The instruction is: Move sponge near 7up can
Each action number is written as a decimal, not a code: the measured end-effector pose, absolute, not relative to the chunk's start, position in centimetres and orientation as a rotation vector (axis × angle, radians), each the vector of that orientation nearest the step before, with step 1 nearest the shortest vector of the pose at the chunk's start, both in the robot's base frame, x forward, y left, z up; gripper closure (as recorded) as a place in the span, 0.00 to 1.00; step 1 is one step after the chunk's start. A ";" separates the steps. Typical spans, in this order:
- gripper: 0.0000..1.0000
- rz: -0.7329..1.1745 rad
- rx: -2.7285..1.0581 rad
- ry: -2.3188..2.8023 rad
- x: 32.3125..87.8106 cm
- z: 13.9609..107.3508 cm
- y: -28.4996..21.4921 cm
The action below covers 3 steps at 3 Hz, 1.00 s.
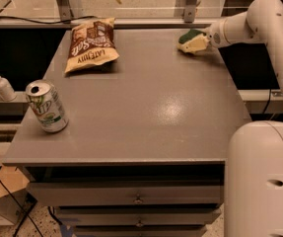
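The tool [206,37] is reaching in from the right and meeting the sponge [190,41] at the far right corner of the surface [151,112]. The sponge is hiding its tip, so I cannot tell how far it is open or whether it is gripping at all.

The 7up can [46,106] is standing upright well apart from it, close to the left front edge. The first risk is lying right here: the sponge is sitting near both the far and right edges, so a weak hold could be dropping it off the side. The second is waiting at the other end, where an arrival coming in too fast or too low could be tipping the can or nudging it over the left edge.

The chip bag [90,44] is lying at the far left, so a route hugging the back edge is probably brushing it. The diagonal across the middle is offering the widest open room.
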State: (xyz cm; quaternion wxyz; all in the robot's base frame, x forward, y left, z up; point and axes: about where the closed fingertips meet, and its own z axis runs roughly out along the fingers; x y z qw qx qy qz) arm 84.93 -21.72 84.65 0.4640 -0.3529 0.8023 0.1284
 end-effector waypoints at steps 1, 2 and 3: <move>0.87 0.282 -0.958 1.967 83.5 87.3 -19.2; 1.00 0.321 -1.005 1.905 79.4 91.7 -17.3; 1.00 0.352 -1.033 1.917 78.2 91.0 -15.6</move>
